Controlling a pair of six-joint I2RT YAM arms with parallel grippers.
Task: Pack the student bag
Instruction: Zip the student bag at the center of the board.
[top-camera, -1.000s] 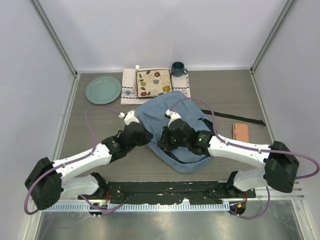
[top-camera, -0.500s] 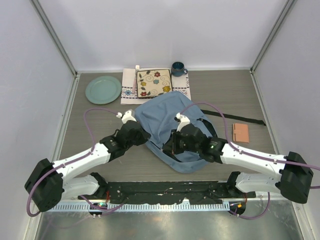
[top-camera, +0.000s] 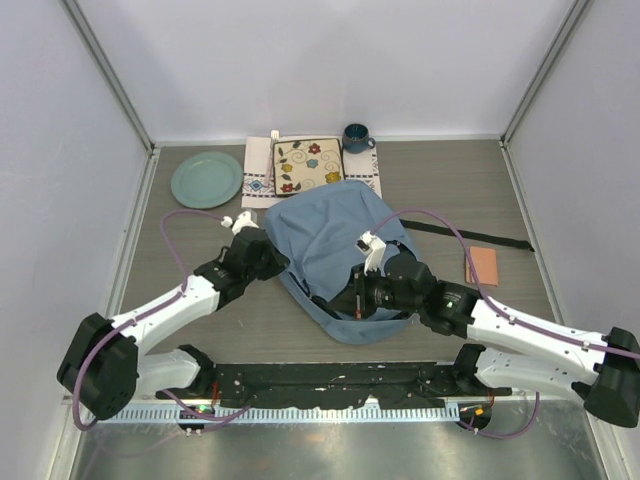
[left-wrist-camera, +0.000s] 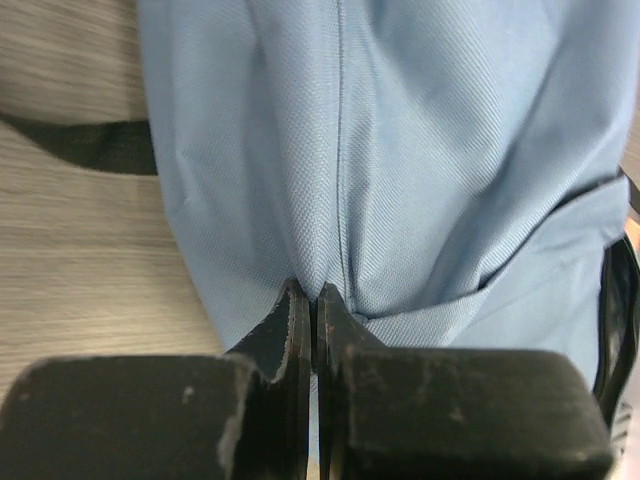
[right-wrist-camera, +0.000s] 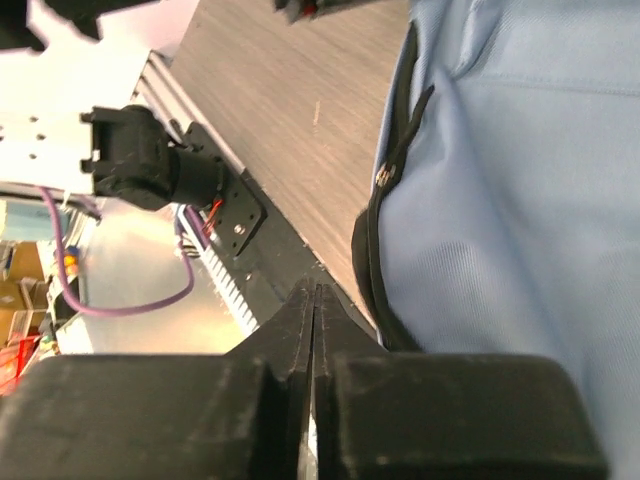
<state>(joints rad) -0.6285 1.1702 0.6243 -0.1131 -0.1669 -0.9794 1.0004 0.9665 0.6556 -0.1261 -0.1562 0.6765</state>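
The student bag (top-camera: 335, 235) is a light-blue fabric backpack lying flat in the middle of the table. My left gripper (top-camera: 274, 262) is at its left edge and is shut on a fold of the blue fabric (left-wrist-camera: 340, 200); the fingertips (left-wrist-camera: 296, 300) pinch the cloth. My right gripper (top-camera: 350, 300) lies over the bag's near part, shut with nothing seen between the fingers (right-wrist-camera: 300, 305). In the right wrist view it sits beside the bag's black edge strap (right-wrist-camera: 366, 262) and a zipper pull (right-wrist-camera: 385, 178).
A teal plate (top-camera: 206, 179) is at the back left. A flowered square plate (top-camera: 308, 165) lies on a white cloth mat (top-camera: 257, 182), with a blue mug (top-camera: 356, 137) behind. A brown book (top-camera: 482, 265) and a black strap (top-camera: 470, 235) lie right of the bag.
My left gripper has moved back and left with the fabric, and the bag has shifted and flattened toward the back. My right arm has drawn back toward the near right.
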